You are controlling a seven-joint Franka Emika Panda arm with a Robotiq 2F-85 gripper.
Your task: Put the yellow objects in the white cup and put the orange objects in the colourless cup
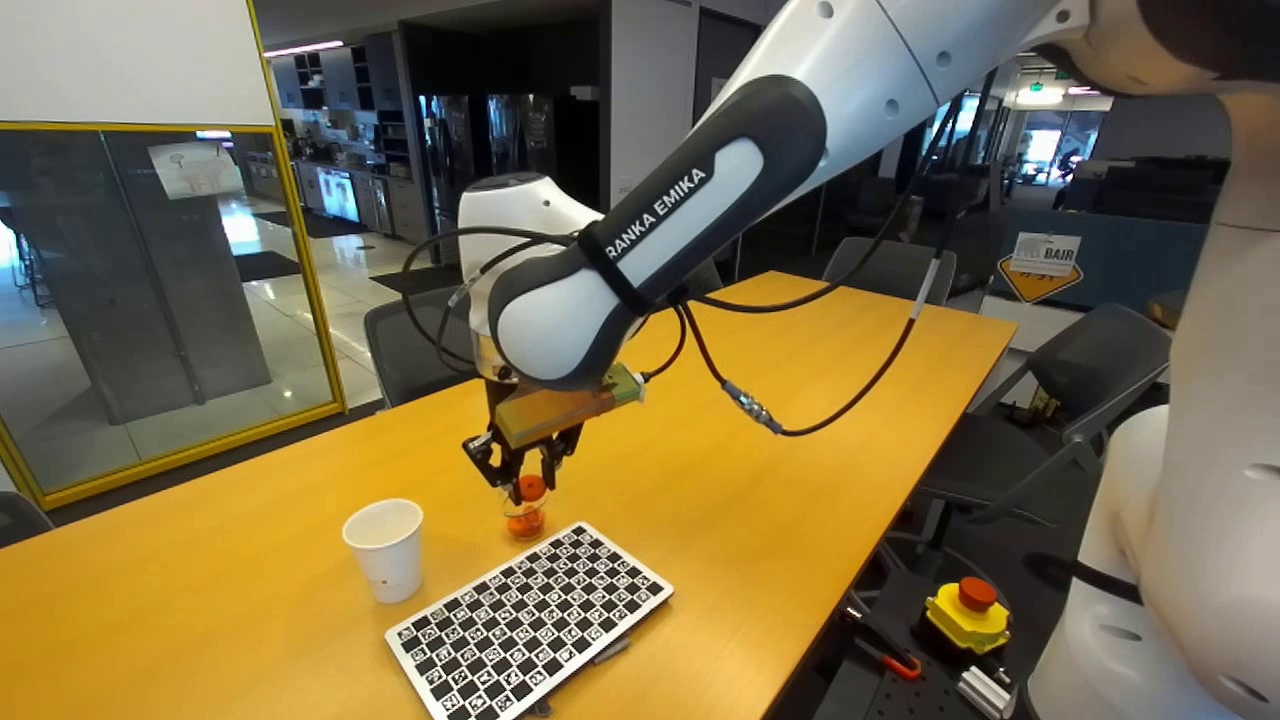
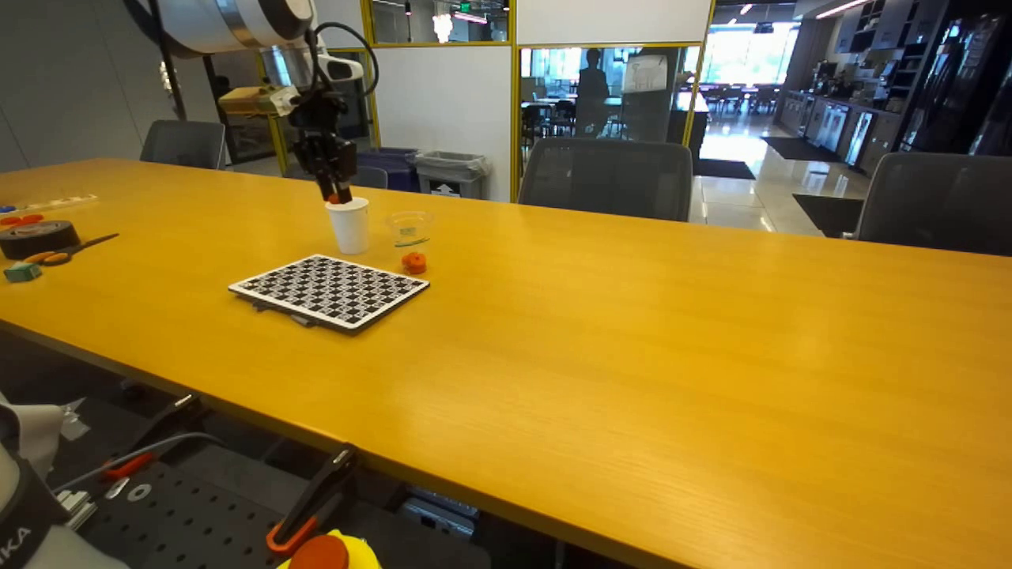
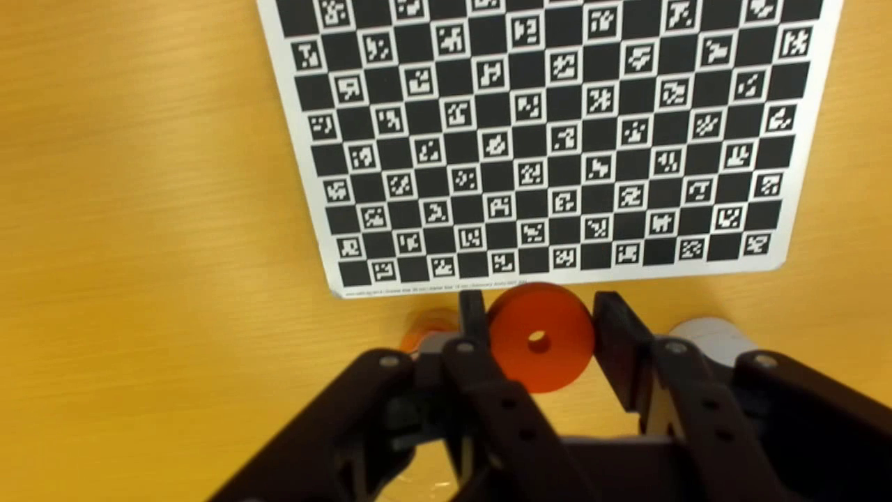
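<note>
My gripper is shut on an orange disc with a hole in its middle, raised above the table. The gripper also shows in both exterior views. The colourless cup stands upright with orange pieces at its bottom. In an exterior view the held disc overlaps this cup's rim. The white cup stands upright beside it; the held disc appears behind its rim. In the wrist view the disc lies between the two cups. The white cup's bottom inside is hidden. No yellow pieces show.
A checkered board lies flat beside the cups on the table. Black tape, scissors, a green block and red pieces lie at the table's left side. Chairs stand along the edge.
</note>
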